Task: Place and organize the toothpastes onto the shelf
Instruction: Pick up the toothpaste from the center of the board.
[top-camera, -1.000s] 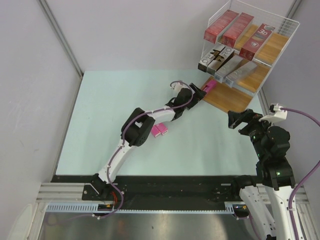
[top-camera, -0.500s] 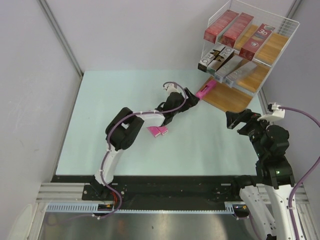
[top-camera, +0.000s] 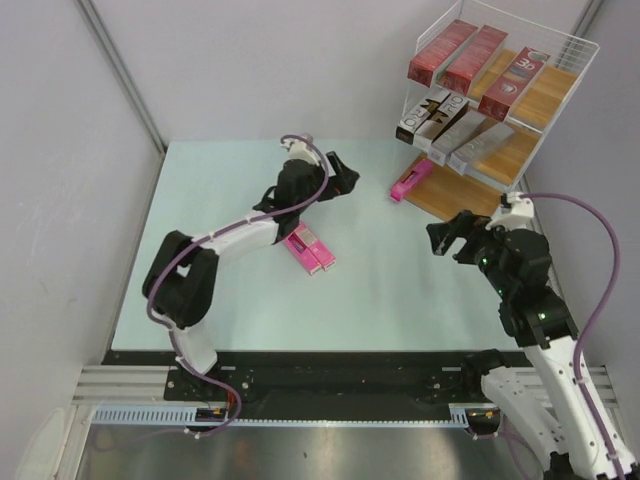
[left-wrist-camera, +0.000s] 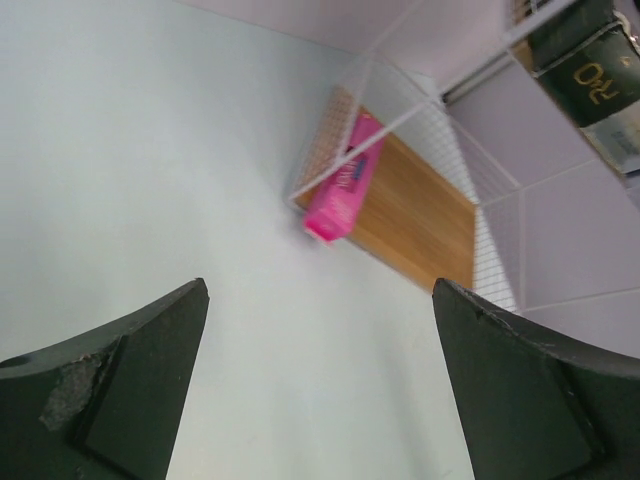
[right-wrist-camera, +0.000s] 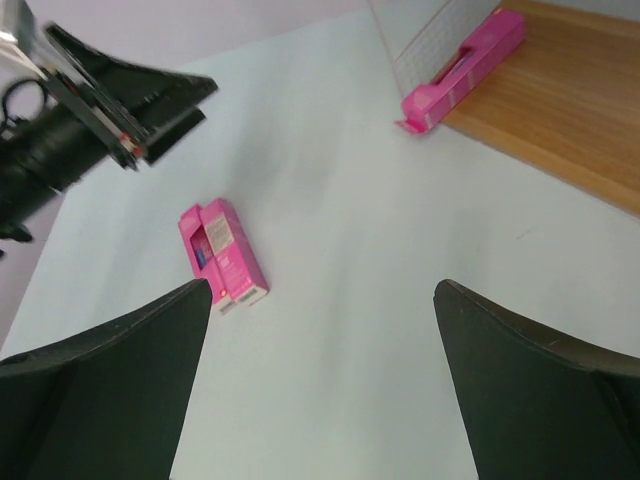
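The white wire shelf (top-camera: 560, 60) stands at the far right. Three dark red cartons (top-camera: 470, 60) lie on its top board, two black-and-white and two silver-grey cartons (top-camera: 450, 128) on the middle one. One pink carton (top-camera: 411, 180) lies half on the bottom board (top-camera: 460, 195), its near end sticking out over the table; it also shows in the left wrist view (left-wrist-camera: 345, 190) and the right wrist view (right-wrist-camera: 462, 68). Two pink cartons (top-camera: 307, 249) lie side by side on the table, also in the right wrist view (right-wrist-camera: 222, 252). My left gripper (top-camera: 343, 180) is open and empty, left of the shelf. My right gripper (top-camera: 447, 237) is open and empty.
The pale green table top (top-camera: 240, 290) is bounded by grey walls on the left and behind. The shelf's wire side (left-wrist-camera: 400, 110) rises beside the bottom board. The left arm (top-camera: 230, 240) stretches across the table's middle.
My left gripper pulled away from the pink carton at the bottom board and drew back left. The two table cartons stayed where they were. My right gripper moved slightly forward and left.
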